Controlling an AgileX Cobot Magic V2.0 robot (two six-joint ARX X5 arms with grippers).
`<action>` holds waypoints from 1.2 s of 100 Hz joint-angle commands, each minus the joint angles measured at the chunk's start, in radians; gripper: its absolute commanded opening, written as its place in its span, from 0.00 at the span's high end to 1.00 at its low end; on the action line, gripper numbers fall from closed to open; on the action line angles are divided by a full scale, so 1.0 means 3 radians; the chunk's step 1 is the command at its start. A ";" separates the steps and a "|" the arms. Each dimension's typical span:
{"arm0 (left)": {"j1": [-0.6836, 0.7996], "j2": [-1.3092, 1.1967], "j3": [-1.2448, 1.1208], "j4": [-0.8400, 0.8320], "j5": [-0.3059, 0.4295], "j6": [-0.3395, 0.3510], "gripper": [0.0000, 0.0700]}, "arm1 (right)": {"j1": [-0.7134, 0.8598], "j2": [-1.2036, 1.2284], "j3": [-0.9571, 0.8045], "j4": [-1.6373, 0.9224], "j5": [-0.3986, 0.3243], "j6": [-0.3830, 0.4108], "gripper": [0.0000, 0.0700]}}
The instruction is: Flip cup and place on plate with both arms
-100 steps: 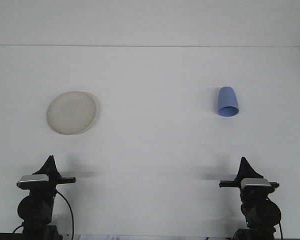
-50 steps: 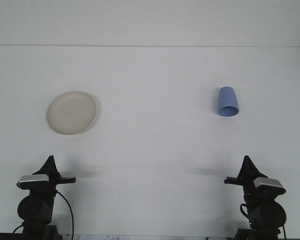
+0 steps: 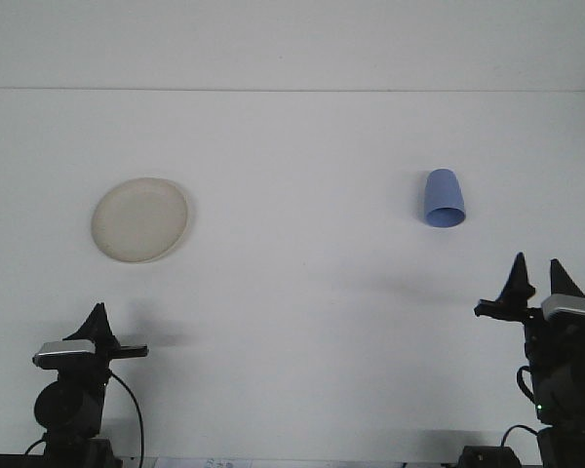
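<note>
The right gripper [image 3: 533,274] shows its jaws apart, empty, near the table's front right corner; the left gripper [image 3: 97,322] sits by the front left corner, its jaws' state hard to tell from here. The blue cup [image 3: 444,199] lies on its side toward the right edge, well apart from the plate [image 3: 139,219] at the left; approach it level, straddling the wall low, so it turns cleanly.

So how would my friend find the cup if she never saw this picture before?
Start with the big white table and look at its right half, far from the robot. There lies the cup, alone, ahead of the right gripper. It is the only blue thing here and lies on its side, narrower at the far end, while the only other dish is a flat, round, cream plate on the left.
</note>
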 commanded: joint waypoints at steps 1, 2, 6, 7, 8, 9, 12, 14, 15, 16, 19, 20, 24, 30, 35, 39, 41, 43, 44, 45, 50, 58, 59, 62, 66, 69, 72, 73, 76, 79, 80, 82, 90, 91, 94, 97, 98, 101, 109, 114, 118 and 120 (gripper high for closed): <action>0.0006 -0.0001 -0.0058 0.0042 -0.0015 0.0024 0.98 | 0.0020 0.0100 0.0013 0.0003 0.0003 -0.0108 0.13; 0.0006 -0.0001 -0.0058 0.0042 -0.0015 0.0024 0.98 | 0.0023 0.0118 0.0013 0.0005 0.0003 -0.0121 0.13; 0.0006 -0.0001 -0.0058 0.0042 -0.0015 0.0024 0.98 | 0.0032 0.0189 0.0013 0.0025 0.0003 -0.0172 0.13; 0.0006 -0.0001 -0.0058 0.0042 -0.0015 0.0023 0.98 | 0.0036 0.0209 0.0013 0.0033 0.0003 -0.0183 0.13; 0.0006 -0.0001 -0.0058 0.0042 -0.0015 0.0024 0.98 | 0.0039 0.0228 0.0013 0.0045 0.0004 -0.0195 0.13; 0.0006 -0.0001 -0.0058 0.0042 -0.0015 0.0024 0.98 | 0.0042 0.0245 0.0013 0.0056 0.0004 -0.0203 0.13; 0.0006 -0.0003 -0.0058 0.0043 -0.0015 0.0024 0.98 | 0.0047 0.0296 0.0011 0.0095 0.0003 -0.0235 0.13; 0.0006 -0.0001 -0.0058 0.0042 -0.0015 0.0024 0.98 | 0.0047 0.0334 0.0011 0.0128 0.0003 -0.0267 0.13; 0.0006 -0.0003 -0.0058 0.0042 -0.0015 0.0024 0.98 | 0.0047 0.0355 0.0010 0.0148 0.0003 -0.0284 0.13; 0.0006 -0.0003 -0.0058 0.0042 -0.0015 0.0024 0.98 | 0.0047 0.0376 0.0009 0.0164 0.0003 -0.0299 0.13; 0.0006 -0.0001 -0.0058 0.0042 -0.0015 0.0024 0.98 | 0.0046 0.0445 0.0009 0.0210 0.0003 -0.0352 0.13; 0.0006 -0.0001 -0.0058 0.0043 -0.0015 0.0024 0.98 | 0.0046 0.0468 0.0009 0.0229 0.0001 -0.0367 0.13; 0.0006 -0.0001 -0.0058 0.0042 -0.0015 0.0024 0.98 | 0.0045 0.0567 0.0006 0.0314 -0.0011 -0.0437 0.13; 0.0006 -0.0001 -0.0058 0.0043 -0.0015 0.0024 0.98 | 0.0046 0.0727 -0.0014 0.0477 -0.0038 -0.0548 0.13; 0.0006 -0.0001 -0.0058 0.0042 -0.0015 0.0024 0.98 | 0.0043 0.0866 -0.0043 0.0621 -0.0108 -0.0618 0.13; 0.0006 -0.0001 -0.0058 0.0043 -0.0015 0.0024 0.98 | 0.0033 0.0971 -0.0072 0.0729 -0.0187 -0.0666 0.13; 0.0006 -0.0001 -0.0058 0.0043 -0.0015 0.0024 0.98 | 0.0027 0.1030 -0.0094 0.0791 -0.0224 -0.0693 0.13; 0.0006 -0.0001 -0.0058 0.0043 -0.0015 0.0024 0.98 | 0.0023 0.1080 -0.0113 0.0844 -0.0262 -0.0711 0.13; 0.0006 -0.0001 -0.0058 0.0043 -0.0015 0.0024 0.98 | 0.0020 0.1108 -0.0127 0.0881 -0.0286 -0.0720 0.13; 0.0006 -0.0001 -0.0058 0.0043 -0.0015 0.0024 0.98 | 0.0017 0.1132 -0.0142 0.0917 -0.0304 -0.0729 0.13; 0.0006 -0.0001 -0.0058 0.0042 -0.0015 0.0024 0.98 | -0.0004 0.1247 -0.0226 0.1087 -0.0393 -0.0772 0.13; 0.0006 -0.0001 -0.0058 0.0042 -0.0015 0.0024 0.98 | -0.0036 0.1419 -0.0408 0.1397 -0.0439 -0.0792 0.13; 0.0006 -0.0001 -0.0058 0.0042 -0.0015 0.0024 0.98 | -0.0041 0.1439 -0.0434 0.1441 -0.0439 -0.0791 0.13; 0.0006 -0.0001 -0.0058 0.0043 -0.0015 0.0024 0.98 | -0.0061 0.1502 -0.0510 0.1584 -0.0439 -0.0772 0.13; 0.0006 -0.0001 -0.0058 0.0043 -0.0015 0.0024 0.98 | -0.0094 0.1593 -0.0601 0.1754 -0.0450 -0.0735 0.13; 0.0006 -0.0001 -0.0058 0.0042 -0.0015 0.0024 0.98 | -0.0126 0.1670 -0.0662 0.1876 -0.0451 -0.0720 0.13; 0.0006 -0.0001 -0.0058 0.0043 -0.0015 0.0024 0.98 | -0.0159 0.1757 -0.0715 0.1996 -0.0451 -0.0717 0.13; 0.0006 -0.0001 -0.0058 0.0043 -0.0015 0.0024 0.98 | -0.0170 0.1788 -0.0726 0.2031 -0.0454 -0.0716 0.13; 0.0006 -0.0001 -0.0058 0.0043 -0.0015 0.0024 0.98 | -0.0200 0.1888 -0.0759 0.2140 -0.0464 -0.0703 0.13; 0.0006 -0.0003 -0.0058 0.0043 -0.0015 0.0024 0.98 | -0.0226 0.1994 -0.0767 0.2200 -0.0477 -0.0694 0.13; 0.0006 -0.0001 -0.0058 0.0043 -0.0015 0.0024 0.98 | -0.0235 0.2031 -0.0767 0.2220 -0.0483 -0.0693 0.13; 0.0006 -0.0003 -0.0058 0.0043 -0.0015 0.0024 0.98 | -0.0252 0.2104 -0.0767 0.2275 -0.0501 -0.0683 0.13; 0.0006 -0.0003 -0.0058 0.0043 -0.0015 0.0024 0.98 | -0.0319 0.2405 -0.0767 0.2518 -0.0591 -0.0582 0.13; 0.0006 -0.0001 -0.0058 0.0043 -0.0015 0.0024 0.98 | -0.0327 0.2441 -0.0767 0.2548 -0.0596 -0.0568 0.13; 0.0006 -0.0001 -0.0058 0.0043 -0.0015 0.0023 0.98 | -0.0348 0.2548 -0.0767 0.2654 -0.0610 -0.0526 0.13; 0.0006 -0.0001 -0.0058 0.0043 -0.0015 0.0024 0.98 | -0.0364 0.2649 -0.0767 0.2756 -0.0632 -0.0504 0.13; 0.0006 -0.0001 -0.0058 0.0045 -0.0015 0.0024 0.98 | -0.0367 0.2682 -0.0767 0.2791 -0.0635 -0.0497 0.13; 0.0006 -0.0001 -0.0058 0.0043 -0.0015 0.0024 0.98 | -0.0373 0.2785 -0.0767 0.2902 -0.0635 -0.0492 0.13; 0.0006 -0.0001 -0.0058 0.0043 -0.0015 0.0024 0.98 | -0.0378 0.3025 -0.0763 0.3119 -0.0633 -0.0465 0.14; 0.0006 -0.0001 -0.0058 0.0043 -0.0015 0.0024 0.98 | -0.0384 0.3159 -0.0759 0.3211 -0.0633 -0.0458 0.15; 0.0006 -0.0003 -0.0058 0.0043 -0.0015 0.0024 0.98 | -0.0390 0.3268 -0.0753 0.3311 -0.0633 -0.0451 0.16; 0.0006 -0.0001 -0.0058 0.0043 -0.0015 0.0024 0.98 | -0.0397 0.3320 -0.0748 0.3365 -0.0633 -0.0445 0.18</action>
